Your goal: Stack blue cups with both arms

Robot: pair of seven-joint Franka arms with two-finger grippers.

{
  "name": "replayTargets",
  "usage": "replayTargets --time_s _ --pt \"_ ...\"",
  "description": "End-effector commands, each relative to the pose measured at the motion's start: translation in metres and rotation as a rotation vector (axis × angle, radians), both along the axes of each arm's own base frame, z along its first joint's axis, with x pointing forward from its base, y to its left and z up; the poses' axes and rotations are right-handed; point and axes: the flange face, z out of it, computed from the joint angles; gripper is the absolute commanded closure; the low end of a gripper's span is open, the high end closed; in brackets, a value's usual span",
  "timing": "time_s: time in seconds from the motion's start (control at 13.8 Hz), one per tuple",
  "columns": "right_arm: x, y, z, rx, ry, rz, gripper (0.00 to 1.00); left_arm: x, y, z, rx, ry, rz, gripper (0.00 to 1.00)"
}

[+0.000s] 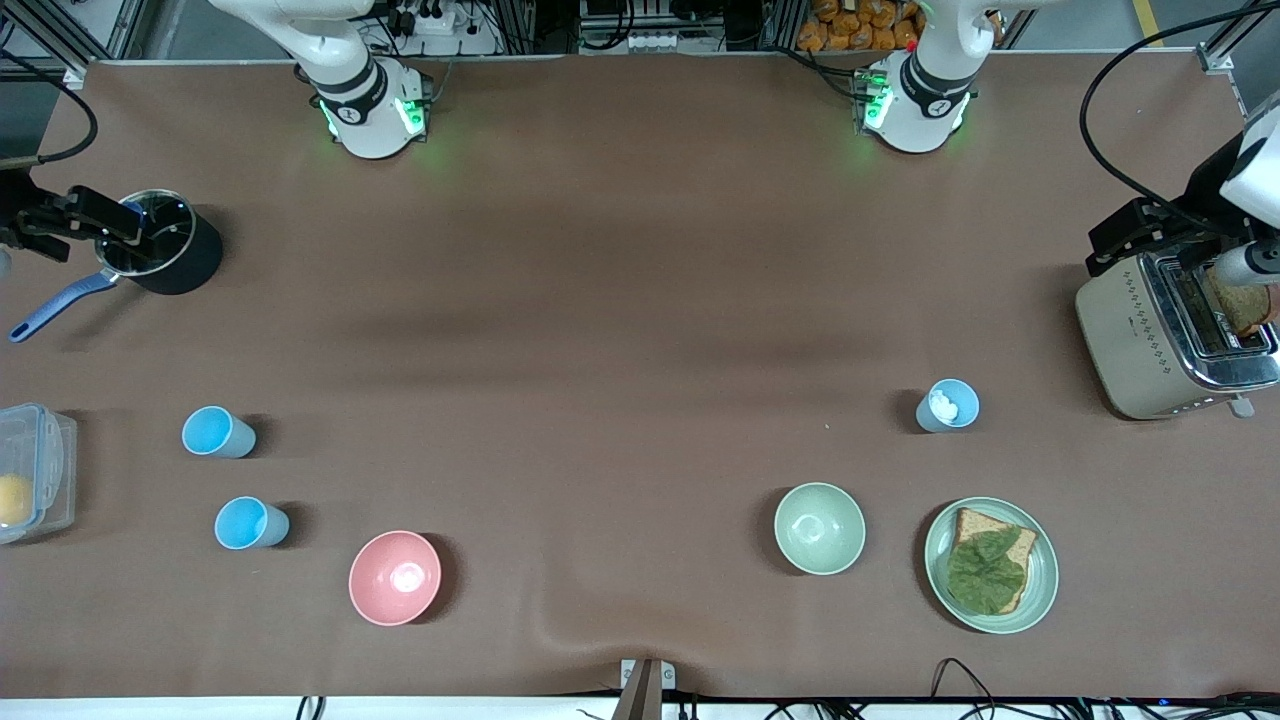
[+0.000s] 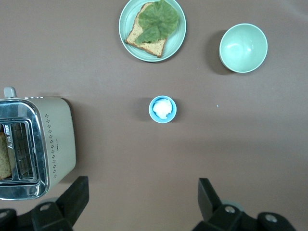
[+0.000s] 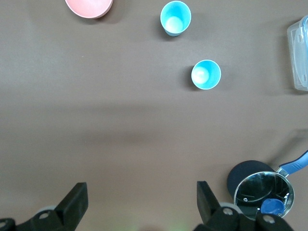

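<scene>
Two empty blue cups stand upright toward the right arm's end of the table, one farther from the front camera and one nearer. In the right wrist view they show as the farther cup and the nearer cup. A third, paler blue cup with something white inside stands toward the left arm's end and also shows in the left wrist view. My right gripper is open and empty, high over bare table. My left gripper is open and empty, high over bare table. Both grippers show in the front view.
A pink bowl sits beside the nearer cup. A pale green bowl and a plate with toast and a leaf lie near the third cup. A toaster, a black pot and a clear box stand at the table's ends.
</scene>
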Motion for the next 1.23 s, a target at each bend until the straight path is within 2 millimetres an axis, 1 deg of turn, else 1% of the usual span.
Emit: replayTargets --time_s 0.0,0.07,0.14,0.22,0.43,0.65,0.8,0.94,1.09,1.16 --pt "-0.009 0.001 0.004 0.006 0.002 -0.007 0.00 -0.006 0.000 0.002 -0.008 0.022 -0.017 0.00" --pt "-0.009 0.001 0.003 0.007 0.003 -0.007 0.00 -0.006 0.000 0.002 -0.003 0.028 -0.017 0.00" --pt "-0.009 0.001 0.003 0.007 0.003 -0.007 0.00 -0.004 0.001 -0.005 0.002 0.054 -0.017 0.00" --pt "-0.009 0.001 0.003 0.006 0.003 -0.007 0.00 -0.002 0.003 -0.007 0.010 0.069 -0.015 0.00" --pt "-0.009 -0.001 0.003 0.008 0.006 -0.005 0.00 0.006 0.009 -0.002 0.023 0.064 -0.007 0.00" --pt "-0.012 -0.002 -0.002 0.011 0.041 -0.002 0.00 0.006 0.005 -0.006 0.022 0.081 -0.014 0.00" --pt "-0.010 -0.013 -0.009 0.013 0.057 -0.019 0.00 0.003 0.001 -0.010 0.023 0.105 -0.020 0.00" --pt "-0.001 -0.030 -0.028 0.017 0.085 -0.026 0.00 -0.001 0.001 -0.022 0.024 0.150 -0.016 0.00" --pt "0.013 -0.042 -0.057 0.024 0.128 -0.020 0.00 -0.001 0.007 -0.039 0.023 0.179 -0.005 0.00" --pt "0.018 -0.051 -0.074 0.030 0.156 -0.036 0.00 0.000 0.013 -0.051 0.023 0.181 0.005 0.00"
